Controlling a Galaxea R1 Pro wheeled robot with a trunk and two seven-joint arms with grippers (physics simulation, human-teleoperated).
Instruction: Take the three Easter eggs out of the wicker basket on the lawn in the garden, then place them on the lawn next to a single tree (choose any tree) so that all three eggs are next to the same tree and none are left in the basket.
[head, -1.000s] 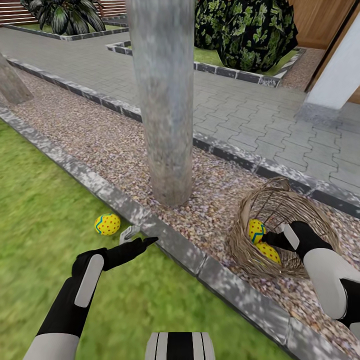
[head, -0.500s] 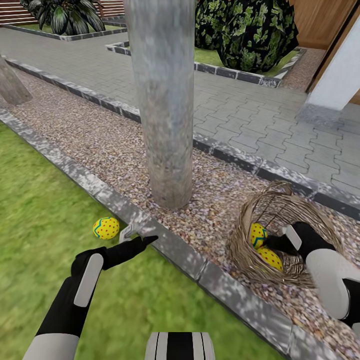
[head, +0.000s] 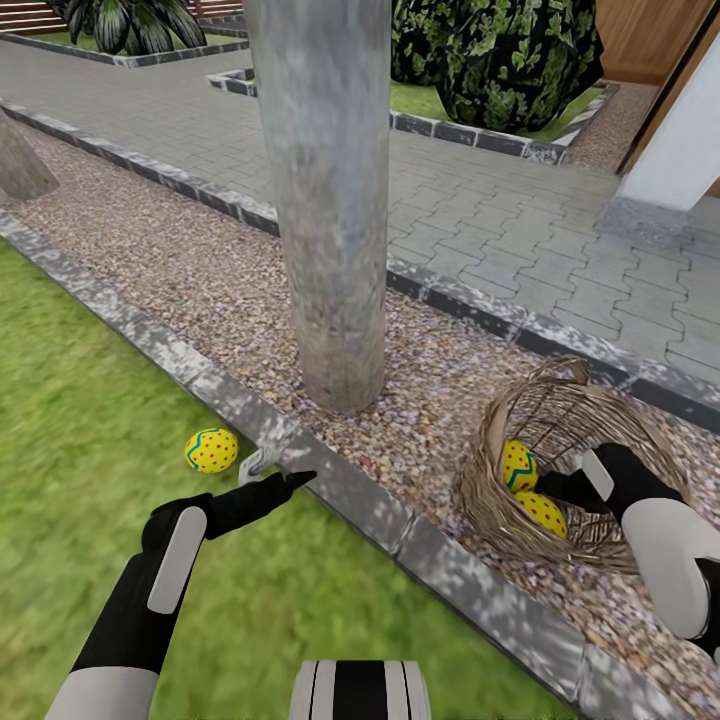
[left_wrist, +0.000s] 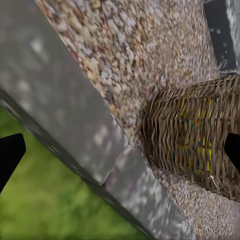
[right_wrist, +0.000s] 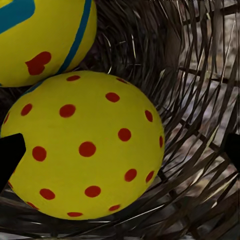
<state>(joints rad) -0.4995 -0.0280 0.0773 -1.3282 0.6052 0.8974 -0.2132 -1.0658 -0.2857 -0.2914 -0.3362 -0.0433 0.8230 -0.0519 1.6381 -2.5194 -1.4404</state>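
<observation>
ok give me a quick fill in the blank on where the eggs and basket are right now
1. The wicker basket lies tipped on the ___ strip, not on the lawn.
2. ___ Easter eggs sit inside the basket.
3. One Easter egg lies on the grass beside the grey stone ___.
4. The right gripper reaches into the ___.

Missing words: gravel; two; kerb; basket

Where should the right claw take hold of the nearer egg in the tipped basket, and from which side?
Across its round middle, entering through the wicker basket's open mouth: the basket lies tipped on the gravel, and the nearer egg sits left of centre between the right claw's open fingertips.
</observation>
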